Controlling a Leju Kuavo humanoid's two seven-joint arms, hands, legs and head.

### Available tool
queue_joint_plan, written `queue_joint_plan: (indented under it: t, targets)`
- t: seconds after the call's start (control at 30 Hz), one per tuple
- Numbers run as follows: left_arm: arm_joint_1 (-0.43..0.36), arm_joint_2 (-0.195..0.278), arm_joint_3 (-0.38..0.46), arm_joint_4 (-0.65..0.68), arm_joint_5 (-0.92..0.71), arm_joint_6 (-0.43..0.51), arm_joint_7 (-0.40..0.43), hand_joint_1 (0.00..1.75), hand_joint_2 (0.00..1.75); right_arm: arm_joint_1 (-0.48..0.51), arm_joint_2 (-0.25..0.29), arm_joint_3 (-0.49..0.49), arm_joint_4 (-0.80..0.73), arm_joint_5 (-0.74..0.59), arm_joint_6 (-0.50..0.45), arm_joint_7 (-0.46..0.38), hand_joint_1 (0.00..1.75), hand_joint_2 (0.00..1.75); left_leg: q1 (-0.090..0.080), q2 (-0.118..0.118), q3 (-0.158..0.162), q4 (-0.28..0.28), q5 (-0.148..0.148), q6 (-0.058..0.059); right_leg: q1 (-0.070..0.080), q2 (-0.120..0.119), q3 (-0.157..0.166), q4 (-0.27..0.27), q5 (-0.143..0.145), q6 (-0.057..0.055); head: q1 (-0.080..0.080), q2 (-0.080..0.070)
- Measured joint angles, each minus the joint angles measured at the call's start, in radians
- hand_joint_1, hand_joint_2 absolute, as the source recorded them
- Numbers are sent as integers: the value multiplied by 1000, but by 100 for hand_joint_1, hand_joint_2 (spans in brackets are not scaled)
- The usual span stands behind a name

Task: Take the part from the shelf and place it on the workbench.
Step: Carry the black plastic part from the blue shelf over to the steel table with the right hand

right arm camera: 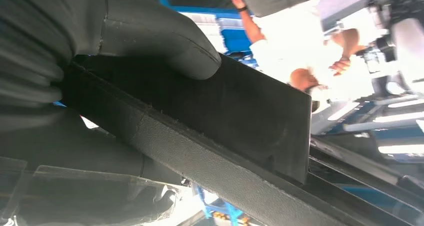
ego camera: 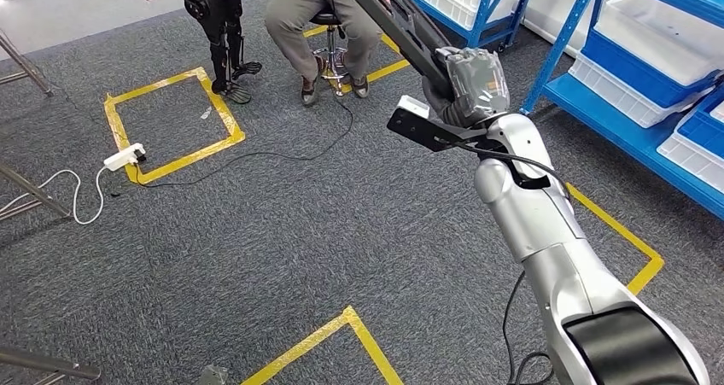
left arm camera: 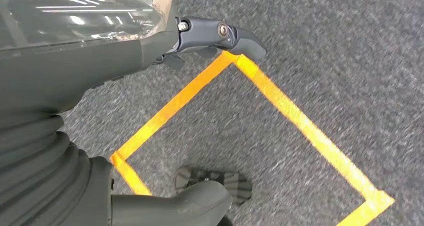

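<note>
Grey carpet (ego camera: 282, 223) marked with yellow tape lay below while my right hand (ego camera: 465, 82) gripped the long dark part (ego camera: 401, 18) aloft, left hand (left arm camera: 150, 40) holding nothing, so I judged a level carry best.

seated person (ego camera: 320, 14) on stool | power strip (ego camera: 125, 156) by yellow tape square (ego camera: 171, 125) | grey carpet (ego camera: 299, 231)

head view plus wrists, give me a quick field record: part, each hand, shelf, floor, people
part: long black part, raised and slanting above the carpet, gripped by the right hand
right hand: thumb pressed on the part's flat face
left hand: left hand holds nothing, hangs over the carpet
shelf: blue shelf with white bins at right
floor: grey carpet, yellow tape
people: seated person on a stool
</note>
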Motion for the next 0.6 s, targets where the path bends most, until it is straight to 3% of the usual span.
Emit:
queue_joint_plan:
  t: [0.03,0.07,0.13,0.17,0.23,0.33,0.4,0.47,0.53,0.57,0.6]
  targets:
    - [1,0,-1,0,0,0,1,0,175,2,6,0,-3,1,0,-1,175,175,1,2,-3,-1,2,-5,-6,-8,1,-4,6,-8,-1,0]
    - [2,0,-1,0,0,0,1,0,175,3,13,1,-7,1,0,-1,175,175,-1,18,-9,8,-5,-8,-11,-18,2,-8,11,-16,-3,0]
    - [2,0,-2,0,0,0,2,0,175,4,20,0,-12,2,0,-2,175,175,-2,70,-44,81,-54,-12,-21,-38,3,-15,19,-31,-6,0]
    - [2,0,-2,0,0,0,2,0,175,4,21,0,-14,2,0,-2,175,175,-3,91,-73,146,-89,-15,-18,-50,2,-15,19,-35,-7,0]
    - [1,0,-3,0,-1,0,2,0,175,5,22,0,-15,3,1,-3,175,175,0,103,-124,261,-140,-21,-14,-70,1,-15,19,-38,-7,0]
    - [1,0,-3,0,-1,0,2,0,175,6,22,0,-15,3,1,-2,175,175,2,105,-143,306,-155,-23,-14,-81,1,-15,18,-38,-8,0]
    - [4,0,-4,0,-3,0,5,0,175,7,23,0,-15,4,3,-1,175,175,6,112,-124,276,-132,-28,-14,-96,1,-14,17,-37,-8,0]
    - [7,-1,-7,0,-4,0,8,0,175,5,29,0,-15,10,5,0,175,175,7,152,-42,132,-75,-27,-5,-131,-1,-7,8,-25,-5,0]
    - [9,-4,-9,0,-3,0,12,0,175,1,37,0,-16,16,6,-1,175,175,1,170,17,19,-39,-9,5,-164,-2,-1,-3,-6,0,0]
    - [9,-5,-9,0,-1,0,14,0,175,1,41,1,-16,18,5,-3,175,175,-2,153,16,14,-35,3,2,-160,-4,4,-9,-1,4,0]
    - [8,-6,-9,0,-1,0,16,0,175,1,43,1,-16,19,4,-5,175,175,-1,142,17,9,-31,11,-2,-140,-15,27,-24,2,4,0]
